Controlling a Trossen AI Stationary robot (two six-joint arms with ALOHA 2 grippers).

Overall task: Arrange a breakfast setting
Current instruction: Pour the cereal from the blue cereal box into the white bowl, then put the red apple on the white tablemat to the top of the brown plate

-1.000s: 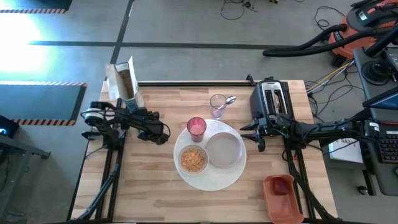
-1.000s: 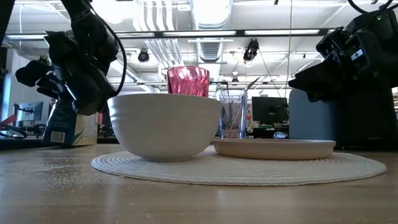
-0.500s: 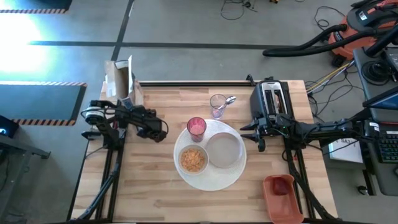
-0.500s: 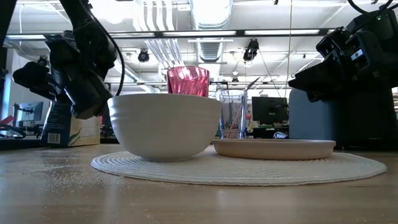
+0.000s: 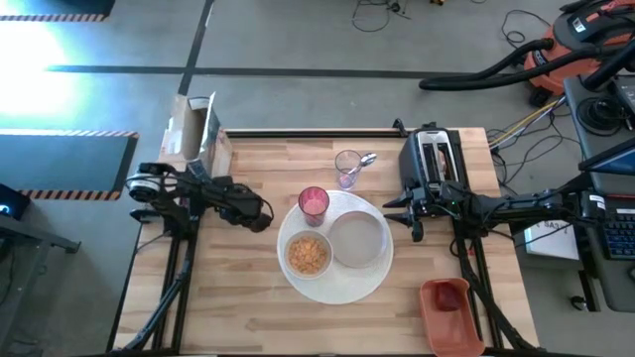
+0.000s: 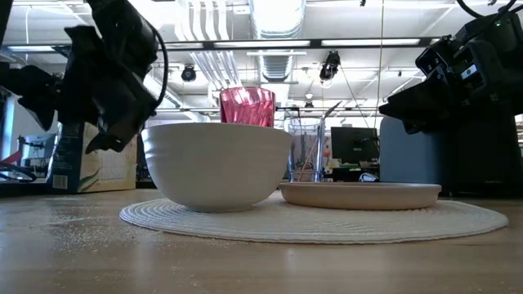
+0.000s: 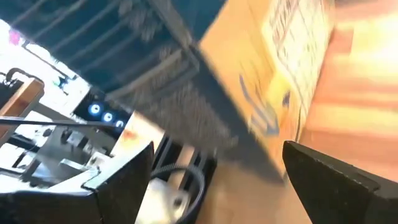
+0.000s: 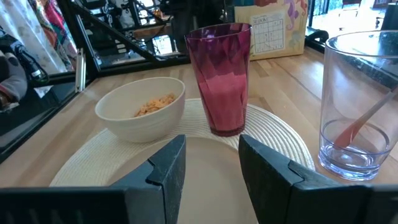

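Placemat (image 5: 335,283), round, white and woven, lies near the middle of the wooden bench (image 5: 248,307) and serves as the landmark. On it sit 3 things: a white bowl (image 5: 308,255) holding orange-brown cereal on its left part, a small pale plate (image 5: 359,240) on its right part, and a pink cup (image 5: 314,202) at its far left edge, just beyond the bowl. Beyond the placemat, off it, stands a clear glass (image 5: 347,168) with a metal spoon (image 5: 365,160) leaning in it. A dark toaster (image 5: 432,159) stands beyond and right of the placemat. A cereal box (image 5: 194,134) stands at the bench's far left corner, well apart from the placemat. Near the bench's front right corner, right of the placemat, is a reddish tray (image 5: 448,309) with a small red fruit (image 5: 448,297) in it. Crumbs speckle the bench left of the placemat in the low view.

Left tool (image 5: 260,211) hangs above the bench just left of the placemat, between it and the cereal box; its 2 fingers (image 7: 323,180) stand wide apart and hold nothing. Right tool (image 5: 397,213) hovers at the placemat's right edge, beside the plate and in front of the toaster, fingers (image 8: 165,171) parted with nothing between them.
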